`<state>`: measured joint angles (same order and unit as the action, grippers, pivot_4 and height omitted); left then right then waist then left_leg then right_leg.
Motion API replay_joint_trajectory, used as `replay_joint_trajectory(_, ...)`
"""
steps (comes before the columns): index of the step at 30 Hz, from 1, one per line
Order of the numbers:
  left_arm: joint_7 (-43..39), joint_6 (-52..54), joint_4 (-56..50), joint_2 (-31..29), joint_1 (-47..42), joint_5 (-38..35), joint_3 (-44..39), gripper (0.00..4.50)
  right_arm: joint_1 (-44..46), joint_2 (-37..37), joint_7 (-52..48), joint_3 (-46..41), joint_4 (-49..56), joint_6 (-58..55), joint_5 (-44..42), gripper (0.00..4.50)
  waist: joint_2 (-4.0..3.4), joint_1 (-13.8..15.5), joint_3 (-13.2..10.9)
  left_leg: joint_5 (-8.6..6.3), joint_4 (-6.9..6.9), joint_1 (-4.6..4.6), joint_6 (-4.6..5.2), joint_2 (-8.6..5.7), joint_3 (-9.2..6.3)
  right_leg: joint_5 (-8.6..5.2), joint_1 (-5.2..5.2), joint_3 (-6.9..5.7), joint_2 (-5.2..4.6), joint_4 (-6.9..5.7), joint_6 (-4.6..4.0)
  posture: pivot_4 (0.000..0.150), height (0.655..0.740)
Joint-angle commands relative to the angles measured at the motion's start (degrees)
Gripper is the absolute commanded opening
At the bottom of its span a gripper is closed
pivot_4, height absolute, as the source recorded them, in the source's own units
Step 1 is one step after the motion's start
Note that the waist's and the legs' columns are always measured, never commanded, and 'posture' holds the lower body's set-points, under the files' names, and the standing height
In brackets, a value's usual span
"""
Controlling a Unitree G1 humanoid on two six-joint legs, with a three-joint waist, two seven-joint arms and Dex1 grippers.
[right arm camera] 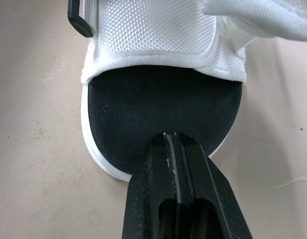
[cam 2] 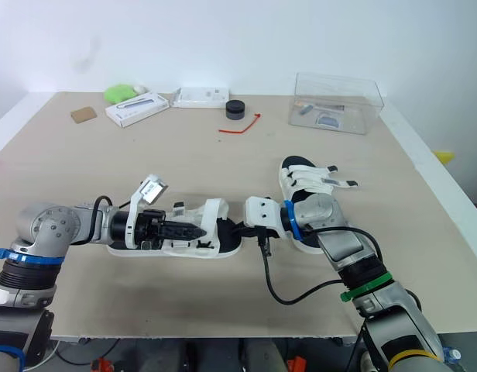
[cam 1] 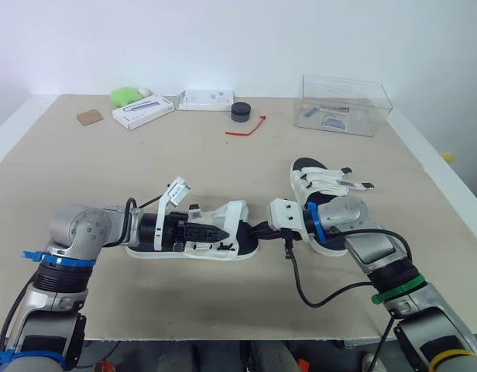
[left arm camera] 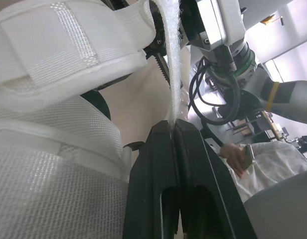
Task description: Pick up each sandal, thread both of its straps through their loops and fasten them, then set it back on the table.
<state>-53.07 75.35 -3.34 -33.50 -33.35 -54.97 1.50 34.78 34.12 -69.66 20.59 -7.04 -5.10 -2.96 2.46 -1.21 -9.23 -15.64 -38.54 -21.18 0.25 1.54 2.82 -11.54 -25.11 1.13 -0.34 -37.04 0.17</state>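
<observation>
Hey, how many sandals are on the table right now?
2. One sandal lies at the front middle of the table; the other sandal lies just right of it, slightly farther back. None seems hidden.

Both arms stretched inward, left end effector (left arm camera: 173, 124) closed, right end effector (right arm camera: 172, 137) closed (facing each other)

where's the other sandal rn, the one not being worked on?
Left eye view: the other sandal lies on the table on the robot's right, just right of the worked sandal and nearer than the clear box.
</observation>
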Motion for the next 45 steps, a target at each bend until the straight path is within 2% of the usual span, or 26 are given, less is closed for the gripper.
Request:
replay_joint_trajectory(1, 0.6, -0.4, -0.4, -1.4, 1.1, 1.7, 0.2, 0.09, -0.7, 1.0, 0.0, 0.9, -1.7, -0.8, 2.4, 0.00, 0.00, 0.0, 0.0, 0.00, 0.00, 0.00, 0.00, 0.00, 0.00, 0.00, 0.00, 0.00, 0.00, 0.00, 0.00, 0.150, 0.7400)
replay_joint_trajectory(16, 2.2, -3.9, 0.2, 0.7, 2.0, 5.1, 2.2, 0.09, -0.4, 0.9, 0.2, 0.8, -2.2, -0.6, 2.4, 0.00, 0.00, 0.0, 0.0, 0.00, -0.01, 0.05, 0.00, -0.02, -0.01, 0.01, 0.06, -0.01, -0.04, 0.00, 0.01, 0.150, 0.7400)
replay_joint_trajectory(22, 1.5, -5.4, 0.0, -0.2, 1.8, 7.1, 4.2, 0.09, -0.3, 0.9, 0.1, 0.9, -2.2, -0.6, 2.5, 0.00, 0.00, 0.0, 0.0, 0.00, -0.01, 0.05, 0.00, -0.02, -0.01, 0.01, 0.07, -0.01, -0.04, 0.00, 0.02, 0.150, 0.7400)
replay_joint_trajectory(32, -3.6, -6.9, -1.1, -2.1, 1.3, 4.7, 1.0, 0.09, -0.4, 1.1, 0.0, 0.9, -2.0, -0.6, 2.5, 0.00, 0.00, 0.0, 0.0, 0.00, 0.00, 0.05, 0.00, -0.01, 0.00, 0.01, 0.05, -0.01, -0.02, 0.00, 0.01, 0.150, 0.7400)
replay_joint_trajectory(40, -9.2, -13.9, -7.1, -6.1, 3.7, 7.6, 3.9, 0.09, -0.6, 1.2, -0.2, 1.0, -1.9, -0.3, 2.5, 0.00, 0.00, 0.0, 0.0, 0.00, 0.00, 0.01, 0.00, -0.02, 0.02, -0.01, 0.02, -0.01, -0.04, 0.01, 0.00, 0.150, 0.7400)
replay_joint_trajectory(44, -10.3, -14.1, -8.1, -7.1, 4.6, 8.3, 5.2, 0.09, -0.7, 1.1, -0.2, 1.0, -1.8, -0.2, 2.5, 0.00, 0.00, 0.0, 0.0, 0.00, 0.00, 0.01, 0.00, -0.01, 0.01, -0.03, 0.02, -0.01, -0.03, 0.01, -0.01, 0.150, 0.7400)
replay_joint_trajectory(45, -10.5, -14.8, -8.2, -7.4, 4.9, 8.8, 5.4, 0.32, -0.7, 1.1, -0.2, 1.0, -1.8, -0.2, 2.5, 0.00, 0.00, 0.0, 0.0, 0.00, 0.01, 0.01, 0.00, -0.01, 0.01, -0.03, 0.02, -0.01, -0.03, 0.00, -0.01, 0.150, 0.7400)
